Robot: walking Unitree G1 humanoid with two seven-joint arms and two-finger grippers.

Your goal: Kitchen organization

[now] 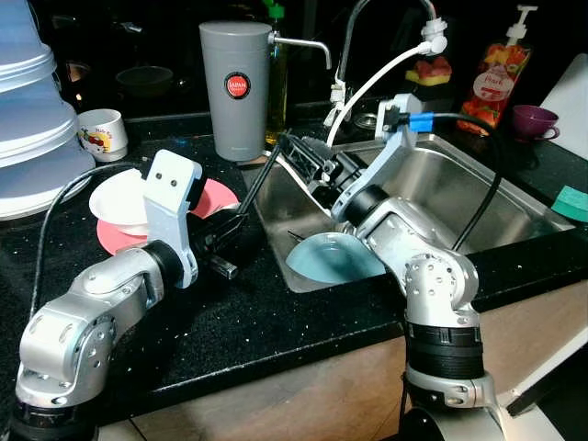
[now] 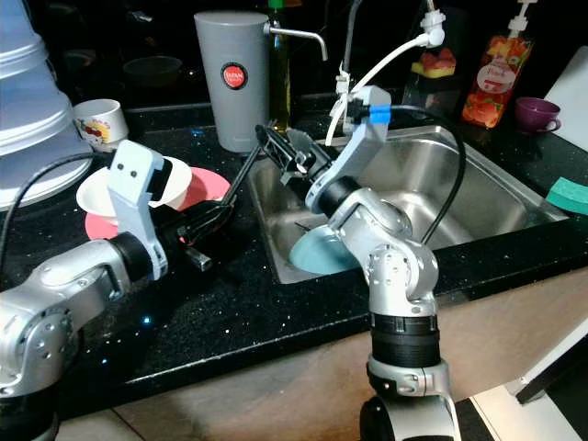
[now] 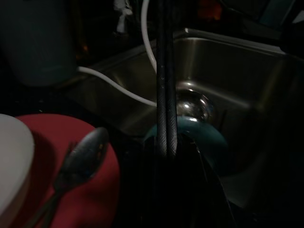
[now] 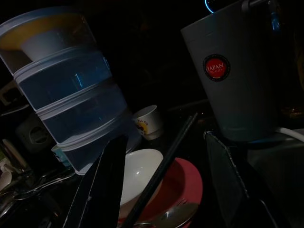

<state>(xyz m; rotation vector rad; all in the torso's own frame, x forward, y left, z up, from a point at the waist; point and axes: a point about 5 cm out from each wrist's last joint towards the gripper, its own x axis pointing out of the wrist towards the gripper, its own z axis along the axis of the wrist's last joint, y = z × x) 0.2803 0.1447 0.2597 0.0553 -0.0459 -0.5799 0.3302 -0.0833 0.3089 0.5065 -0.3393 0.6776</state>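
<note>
A light blue bowl (image 1: 323,259) lies in the steel sink (image 1: 459,188). On the black counter left of the sink, a red plate (image 1: 219,195) carries a white bowl (image 1: 118,197), plus a spoon (image 3: 84,156) and a fork. My left gripper (image 1: 274,158) is shut; the long thin chopsticks it holds reach from beside the plate toward the sink's rear left corner. My right gripper (image 1: 305,158) hovers over that same corner, open. Its fingers (image 4: 107,175) stand apart, and the left gripper's chopsticks pass between them.
A grey canister (image 1: 236,87) stands behind the plate. A small printed cup (image 1: 101,133) and stacked plastic containers (image 1: 28,110) are at far left. The faucet (image 1: 354,32) with its white hose, a soap bottle (image 1: 496,78), a purple cup (image 1: 535,119) and a green sponge (image 1: 571,202) ring the sink.
</note>
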